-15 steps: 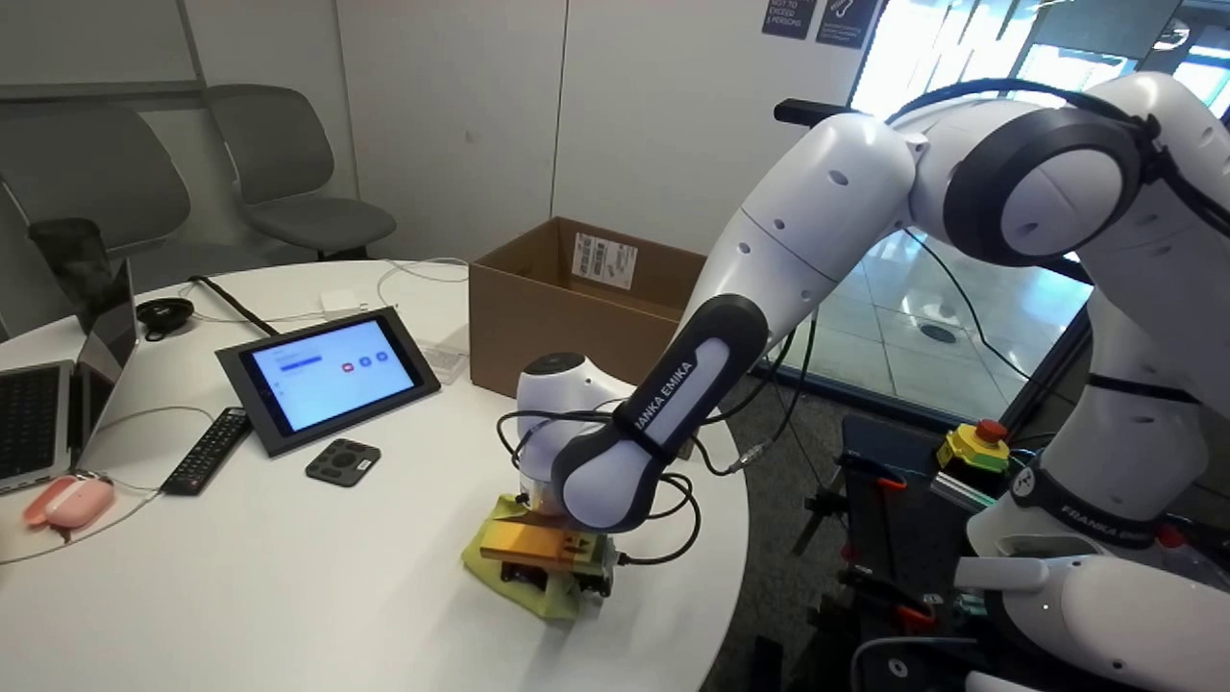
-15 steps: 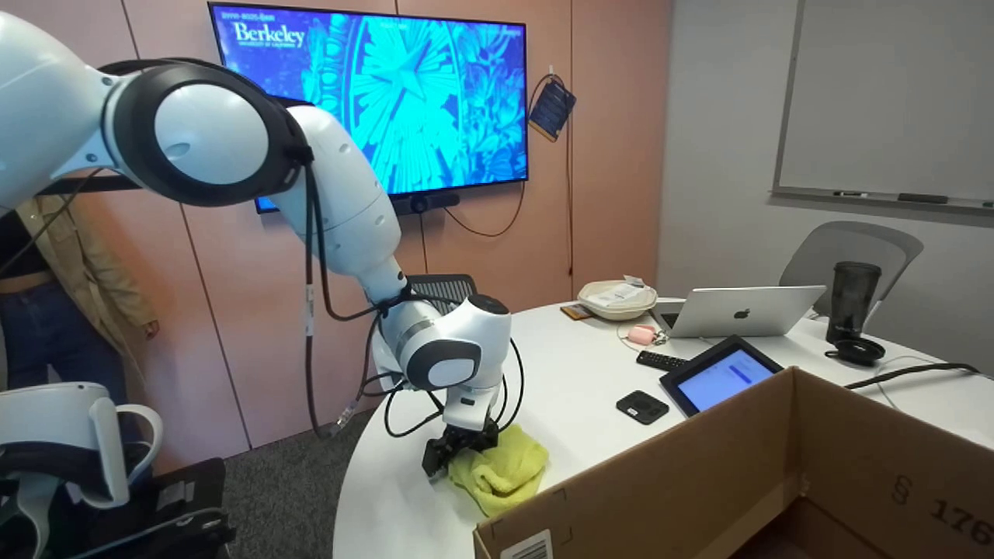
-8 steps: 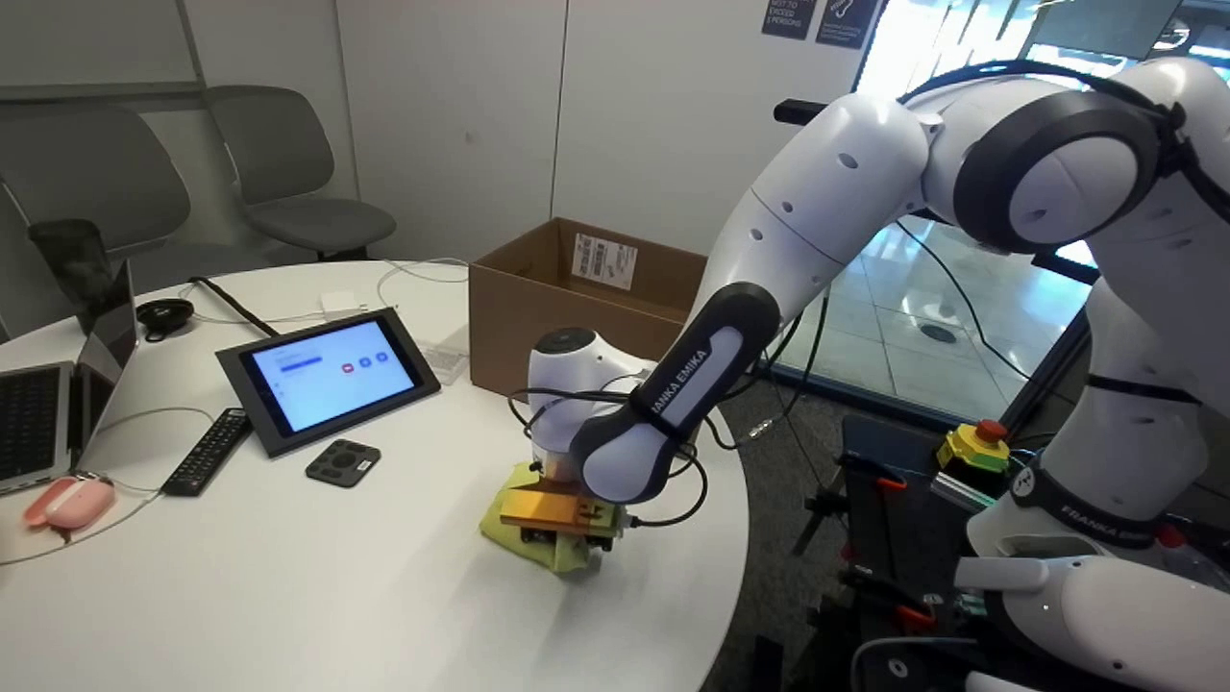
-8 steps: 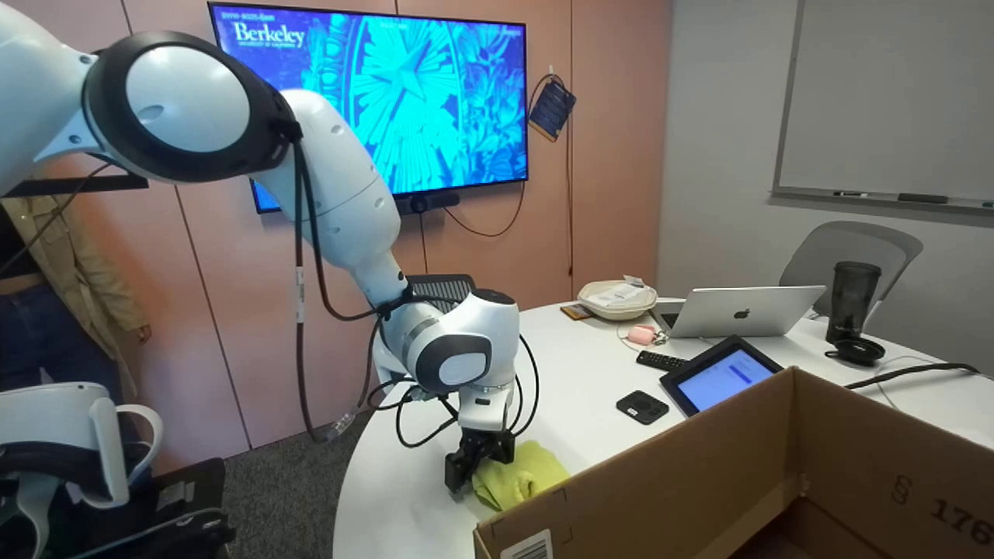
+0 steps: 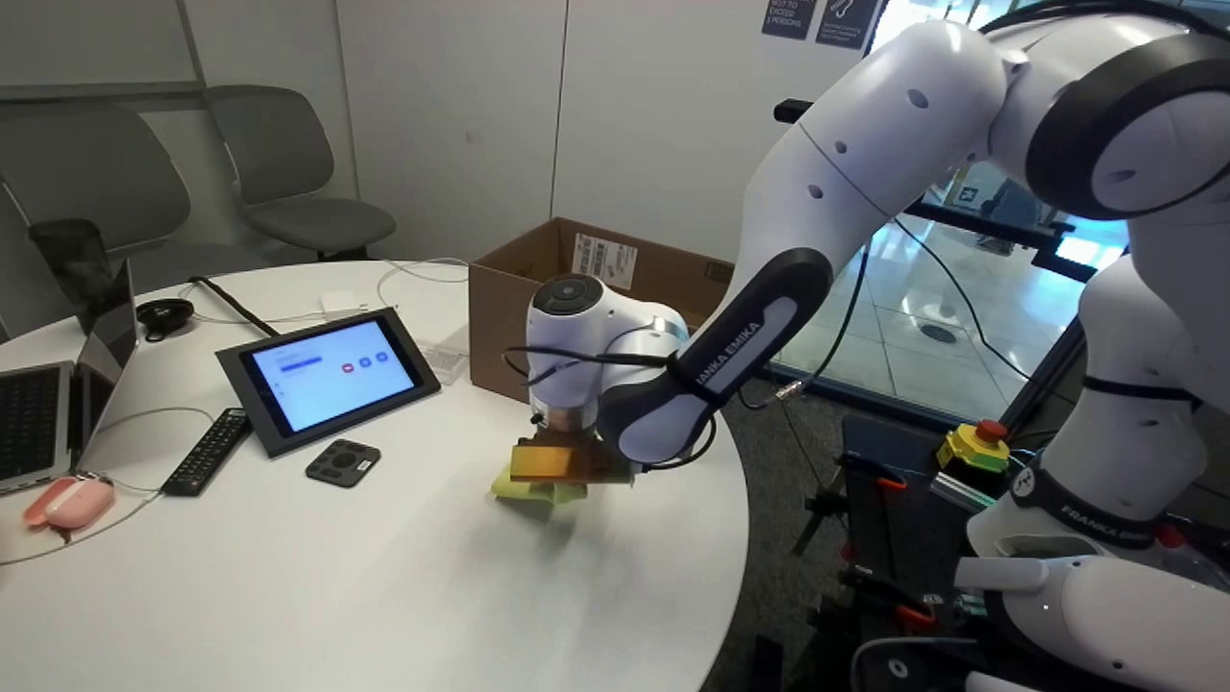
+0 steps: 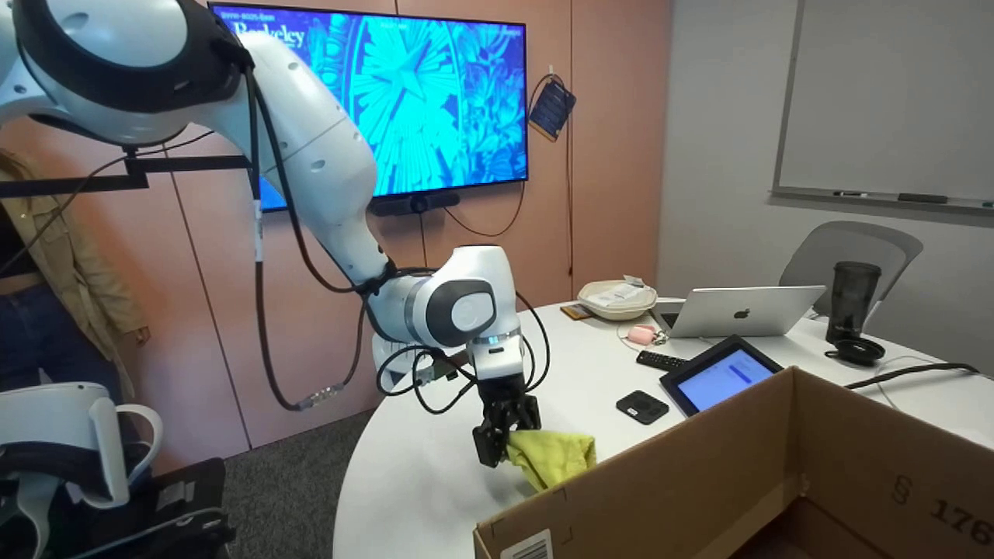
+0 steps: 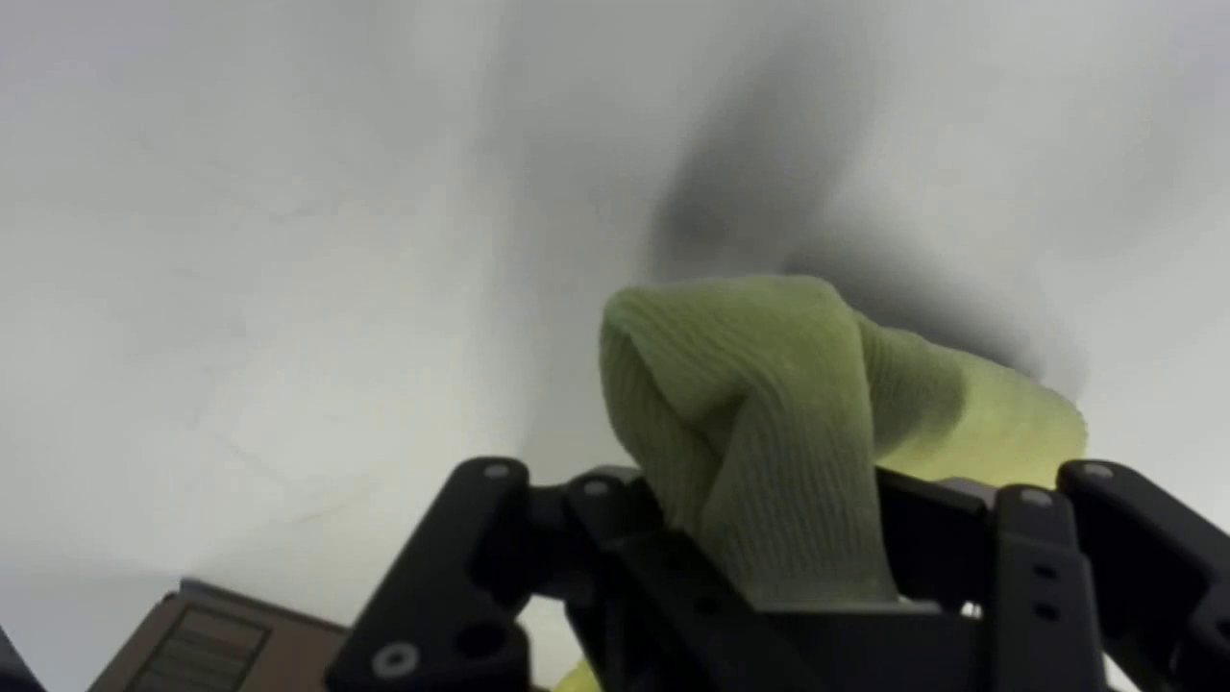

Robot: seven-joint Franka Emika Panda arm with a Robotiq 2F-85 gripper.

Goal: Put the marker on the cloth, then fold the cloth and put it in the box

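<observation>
While the marker shows in no view (poss. inside the folds; can't tell), the fold looks approx. done. L to R in an exterior view: gripper (image 6: 506, 436), jaws pinched narrow on the cloth (image 6: 555, 456), which hangs bunched, doubled over, apparently off the table (image 6: 586, 380); box (image 6: 683, 481), open-topped, cloth not yet inside. Remaining, prob.: lift over rim, lower, release.

the cloth (image 7: 778, 384) looks soft and fuzzy, with tiny ridges. the box (image 6: 660, 481) is dull cardboard, with a paper label (image 5: 603, 258). the table (image 5: 336, 577), from where i stand, is smooth with a soft shine. the arm (image 5: 865, 144) has a glossy, hard shell like plastic. the gripper (image 7: 780, 543) looks dull, with little metal-looking screws (image 7: 396, 659).
</observation>
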